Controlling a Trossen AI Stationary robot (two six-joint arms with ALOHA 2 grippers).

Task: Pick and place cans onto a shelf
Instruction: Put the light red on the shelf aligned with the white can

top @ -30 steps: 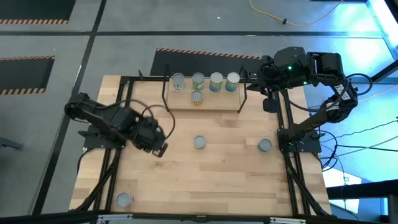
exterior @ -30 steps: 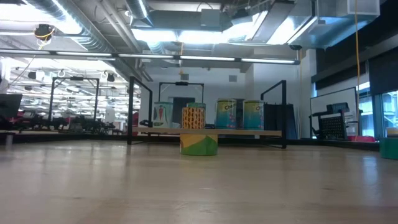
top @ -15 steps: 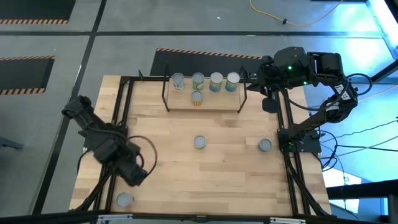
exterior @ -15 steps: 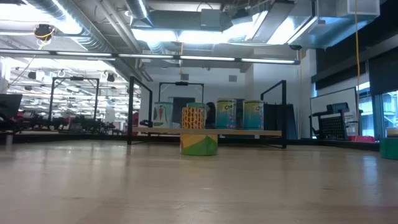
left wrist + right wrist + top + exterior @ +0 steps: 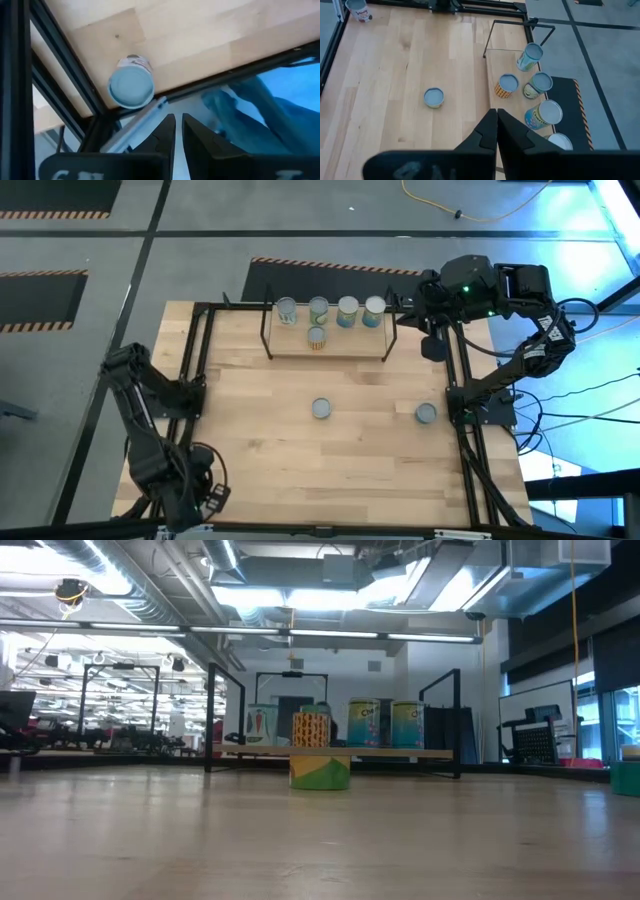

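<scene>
While empty, left tool (image 5: 178, 131) hangs beside corner can (image 5: 131, 86).

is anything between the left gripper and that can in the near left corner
Nothing visible. In the left wrist view the corner can stands alone on the table by the black rail, and the left gripper hangs above the edge with its fingers shut, so they must open first.

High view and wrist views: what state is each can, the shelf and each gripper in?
Wooden wire-framed shelf, holds five upright tins.
Orange-sided tin, upright on shelf, front.
Two grey-topped tins, upright on table.
Grey-blue-topped corner tin, upright, ungripped.
Left gripper, shut, empty.
Right gripper, shut, empty.
</scene>
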